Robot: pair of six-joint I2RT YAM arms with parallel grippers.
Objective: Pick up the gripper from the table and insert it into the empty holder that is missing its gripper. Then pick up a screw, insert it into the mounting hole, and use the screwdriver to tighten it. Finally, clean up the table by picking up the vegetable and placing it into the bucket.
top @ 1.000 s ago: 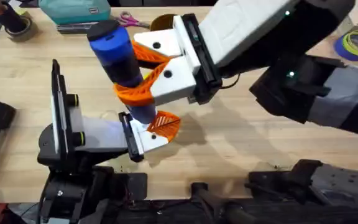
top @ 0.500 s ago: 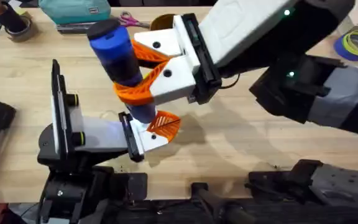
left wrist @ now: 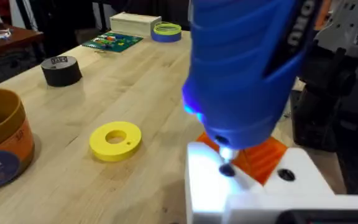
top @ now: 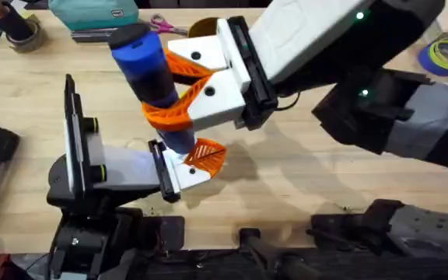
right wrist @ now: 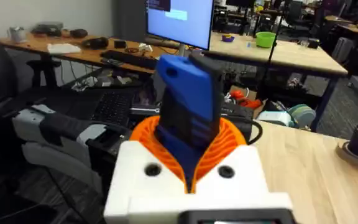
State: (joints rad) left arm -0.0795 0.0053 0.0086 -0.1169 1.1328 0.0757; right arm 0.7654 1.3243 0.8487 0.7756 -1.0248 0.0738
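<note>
screwdriver (top: 152,82) upright, yellow ring (left wrist: 115,139) nearby

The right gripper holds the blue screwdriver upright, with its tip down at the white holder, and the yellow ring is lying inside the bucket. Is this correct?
Not quite. The yellow ring lies flat on the table beside the bucket, as the left wrist view shows. The rest holds: the right gripper holds the screwdriver upright, tip at the holder.

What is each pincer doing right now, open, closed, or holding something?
Right pincer: closed on the blue electric screwdriver, held upright.
Left pincer: cannot be told; it sits under the screwdriver's bit.
</note>
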